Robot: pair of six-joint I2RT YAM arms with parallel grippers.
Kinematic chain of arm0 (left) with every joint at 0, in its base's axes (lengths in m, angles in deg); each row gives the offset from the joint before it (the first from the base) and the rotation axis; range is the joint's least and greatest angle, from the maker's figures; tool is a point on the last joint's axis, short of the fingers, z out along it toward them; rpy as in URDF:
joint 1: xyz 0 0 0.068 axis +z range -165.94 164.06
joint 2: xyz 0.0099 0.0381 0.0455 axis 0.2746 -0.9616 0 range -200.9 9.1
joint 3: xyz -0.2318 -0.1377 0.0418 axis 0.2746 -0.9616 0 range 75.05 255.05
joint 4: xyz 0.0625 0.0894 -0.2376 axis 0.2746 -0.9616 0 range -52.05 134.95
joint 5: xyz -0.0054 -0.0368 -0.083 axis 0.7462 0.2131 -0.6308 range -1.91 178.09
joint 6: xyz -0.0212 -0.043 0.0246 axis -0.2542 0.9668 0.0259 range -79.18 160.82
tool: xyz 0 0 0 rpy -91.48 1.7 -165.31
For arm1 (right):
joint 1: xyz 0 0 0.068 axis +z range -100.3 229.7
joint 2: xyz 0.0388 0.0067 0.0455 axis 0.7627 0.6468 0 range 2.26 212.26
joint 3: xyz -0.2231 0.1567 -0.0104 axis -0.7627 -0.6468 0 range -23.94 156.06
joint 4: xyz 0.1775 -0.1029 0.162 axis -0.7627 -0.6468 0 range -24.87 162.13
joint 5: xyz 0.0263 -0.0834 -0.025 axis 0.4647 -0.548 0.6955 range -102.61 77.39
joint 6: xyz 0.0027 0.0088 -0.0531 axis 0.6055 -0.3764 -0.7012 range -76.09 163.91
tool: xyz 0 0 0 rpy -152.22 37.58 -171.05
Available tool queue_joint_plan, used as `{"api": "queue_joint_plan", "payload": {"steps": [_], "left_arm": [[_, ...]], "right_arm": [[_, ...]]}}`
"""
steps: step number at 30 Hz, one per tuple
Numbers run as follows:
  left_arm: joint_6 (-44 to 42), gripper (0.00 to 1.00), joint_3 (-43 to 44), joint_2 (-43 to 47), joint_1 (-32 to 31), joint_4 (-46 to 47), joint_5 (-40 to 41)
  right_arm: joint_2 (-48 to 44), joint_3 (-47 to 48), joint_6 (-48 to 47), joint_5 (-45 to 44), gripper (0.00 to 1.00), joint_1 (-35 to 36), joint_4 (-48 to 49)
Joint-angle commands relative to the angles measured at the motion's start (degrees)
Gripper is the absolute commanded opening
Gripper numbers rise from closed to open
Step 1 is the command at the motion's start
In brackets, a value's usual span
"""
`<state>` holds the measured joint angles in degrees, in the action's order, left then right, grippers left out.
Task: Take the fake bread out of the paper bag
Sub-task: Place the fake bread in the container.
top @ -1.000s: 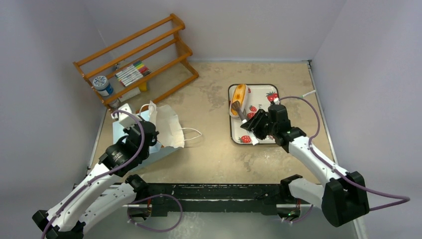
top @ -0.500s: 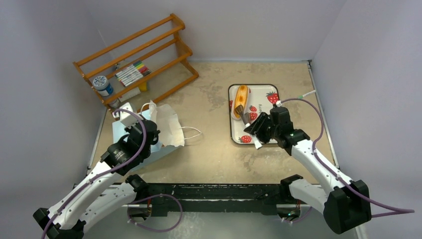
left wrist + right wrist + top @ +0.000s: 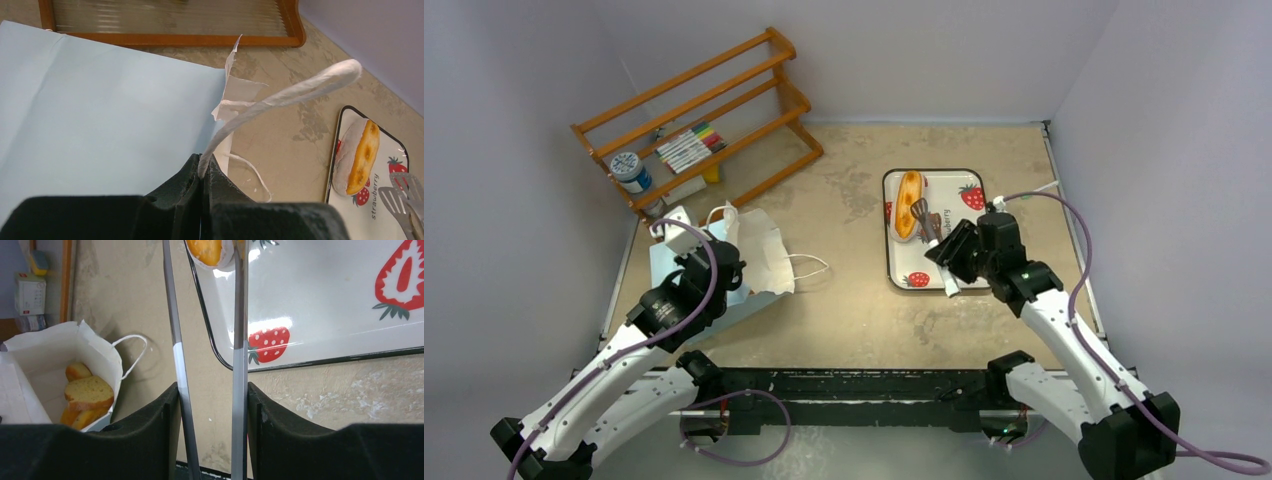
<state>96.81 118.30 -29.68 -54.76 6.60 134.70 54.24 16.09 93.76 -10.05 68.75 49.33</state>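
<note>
A wooden rack [image 3: 714, 110] stands at the far left corner of the table [image 3: 854, 310] and carries a row of markers [image 3: 689, 145] and a blue-lidded jar [image 3: 629, 170].

Near the rack, the paper bag [image 3: 759, 250] lies on its side with its white-lined mouth facing the tray. The left gripper [image 3: 201, 167] is fully closed on one white string handle [image 3: 290, 92] of the bag, with the string pinched between its jaws. The second handle lies loose on the table beside the mouth.

The right wrist view shows several pieces of fake bread [image 3: 89, 394] inside the bag: a squarish golden slice with smaller pieces above and below it.

At the right, the strawberry-print tray [image 3: 954, 185] holds one long loaf [image 3: 909, 203] at its far left corner.

The right gripper [image 3: 210, 400] is closed partway on a pair of metal tongs [image 3: 927, 222], one jaw against the outer side of each arm. The tongs are partly open. Their flat tips are over the tray, just beside the loaf, and grip nothing.
</note>
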Motion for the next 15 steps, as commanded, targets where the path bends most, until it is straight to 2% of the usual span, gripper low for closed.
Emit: {"api": "queue_joint_plan", "payload": {"steps": [1, 6, 11, 15], "left_arm": [[0.74, 0.0, 0.16, 0.21, -0.19, 2.75, -0.02], [-1.73, 0.0, -0.11, 0.59, -0.19, 4.05, -1.97], [-7.23, 0.0, -1.38, 2.11, -0.19, 7.98, -7.68], [-11.77, 0.0, -2.85, 3.65, -0.19, 11.72, -14.95]], "right_arm": [[-0.03, 4.04, -0.79, -3.87, 0.44, -0.24, 0.76], [4.07, 5.82, -1.32, -7.45, 0.32, -0.28, 4.18], [12.57, 8.6, -3.38, -7.84, 0.17, -2.24, 9.3], [18.18, 9.66, -5.32, -4.74, 0.14, -6.02, 14.29]]}}
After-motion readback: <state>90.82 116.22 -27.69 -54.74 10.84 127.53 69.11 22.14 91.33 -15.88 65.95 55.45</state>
